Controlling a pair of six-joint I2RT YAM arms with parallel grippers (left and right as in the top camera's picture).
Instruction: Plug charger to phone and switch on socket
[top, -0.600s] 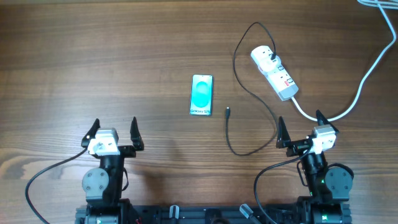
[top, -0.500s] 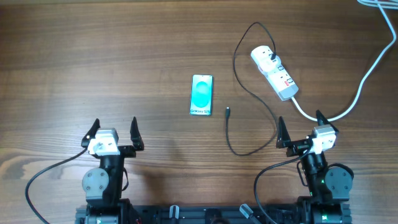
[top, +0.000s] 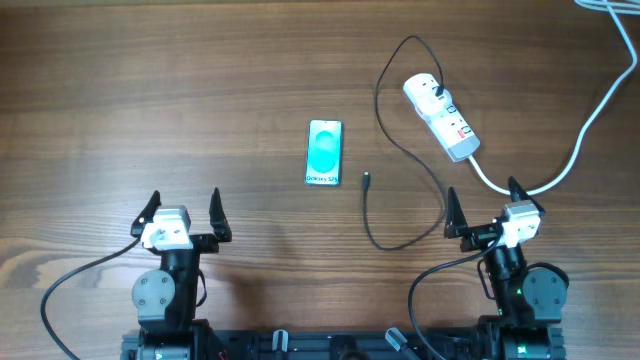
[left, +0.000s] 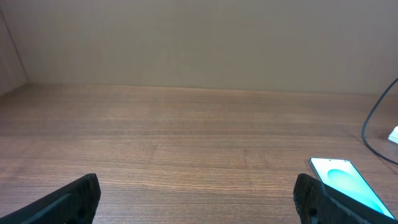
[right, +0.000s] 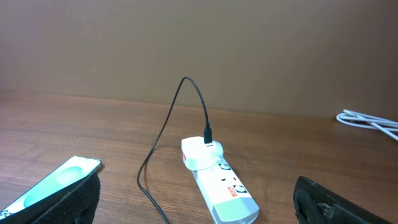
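Left end effector (top: 183, 197) hovers near the front edge of the desk (top: 150, 80), fingers spread wide, holding nothing. The phone (top: 324, 152) lies flat about mid-desk – a small rectangle with a bright teal screen and dark lettering. Its long axis runs front to back, with the lettered end toward the front edge. Right of it rests the connector tip (top: 366, 181) of the charger (top: 378, 95), apart from the phone. The thin black cable curls toward the front edge, then climbs and loops back to its plug.

The socket (top: 442, 117) sits toward the back right corner, a white strip with red marks. It lies diagonally, plug end toward the back, with the white cord (right: 367, 120) leaving the nearer end. The right end effector (top: 481, 190) is likewise spread and empty near the front edge.

Only the right wrist view shows the plug (right: 208, 134) standing upright in the socket – the left wrist view catches most of the phone and part of the black cable.
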